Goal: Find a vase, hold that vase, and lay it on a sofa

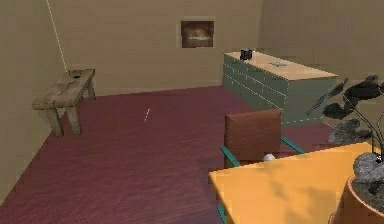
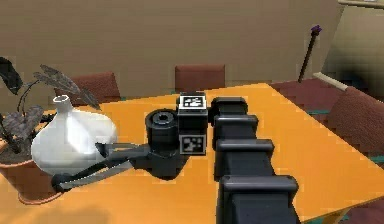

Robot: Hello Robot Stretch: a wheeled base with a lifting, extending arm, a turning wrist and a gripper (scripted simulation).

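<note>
Unclear whether the gripper (image 2: 78,167) holds the vase (image 2: 70,138) by the tabletop's (image 2: 300,130) left edge; lift straight, avoiding the plant (image 2: 20,125).

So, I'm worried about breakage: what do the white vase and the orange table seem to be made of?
White vase: probably glazed ceramic, smooth and softly shaded with no texture; plastic or glass stays possible. Orange table: likely painted or laminated wood, an even matte orange top showing no grain.
</note>
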